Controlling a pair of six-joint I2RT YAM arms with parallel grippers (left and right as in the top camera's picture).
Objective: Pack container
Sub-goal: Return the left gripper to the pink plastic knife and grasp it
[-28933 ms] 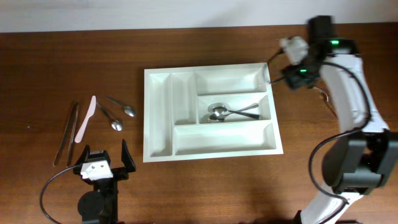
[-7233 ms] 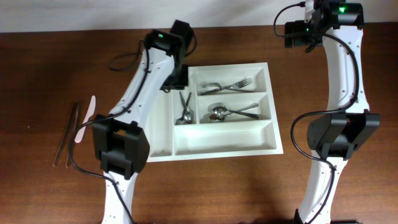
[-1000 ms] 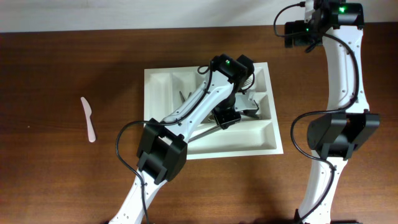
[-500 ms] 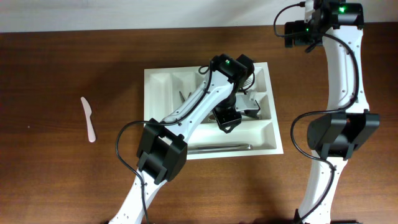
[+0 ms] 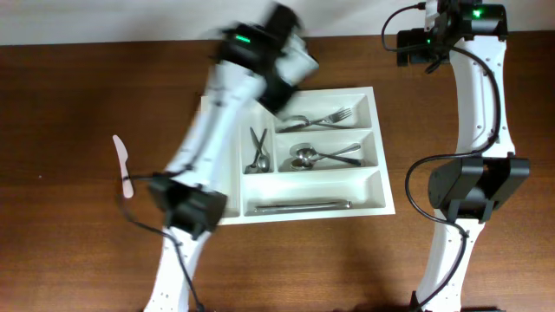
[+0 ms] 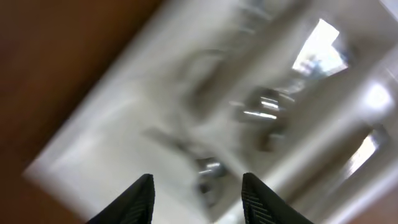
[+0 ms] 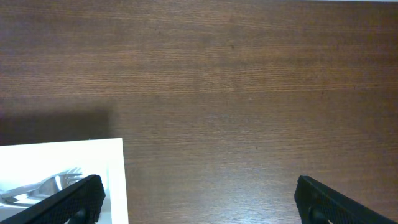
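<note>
White five-part tray held cutlery. Left gripper and right gripper both gaped empty. Only overhead showed a pale knife lying outside the tray.

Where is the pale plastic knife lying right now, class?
In the overhead view, the plastic knife lies flat on the table, outside and to the left of the container, close beside the left arm.
</note>
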